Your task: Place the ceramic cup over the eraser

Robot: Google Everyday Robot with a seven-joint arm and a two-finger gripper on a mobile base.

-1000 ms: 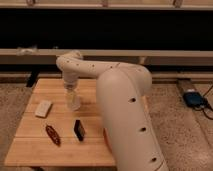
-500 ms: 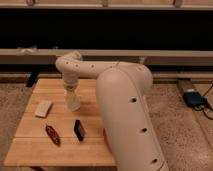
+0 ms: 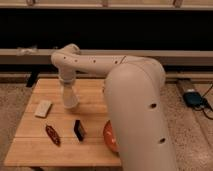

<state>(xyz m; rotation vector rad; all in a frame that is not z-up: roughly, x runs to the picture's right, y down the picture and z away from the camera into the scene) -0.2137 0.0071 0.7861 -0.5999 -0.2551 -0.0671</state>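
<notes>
No text, label, brand, number or sign can be read anywhere; nothing legible is found on the tabletop (image 3: 92, 90), the ceramic cup (image 3: 70, 100) or the eraser (image 3: 79, 130). The pincer (image 3: 68, 90) is seen over the tabletop's left half, toward the far edge, at the cup's top.

The big white arm (image 3: 135, 100) fills the right foreground, rising from the bottom edge and sweeping up and to the left. It bends at a rounded elbow (image 3: 67, 55) at upper left, and there the wrist (image 3: 67, 77) drops straight down. The gripper (image 3: 69, 95) hangs below it, pointing downward, well left of the arm's bulky part.
</notes>
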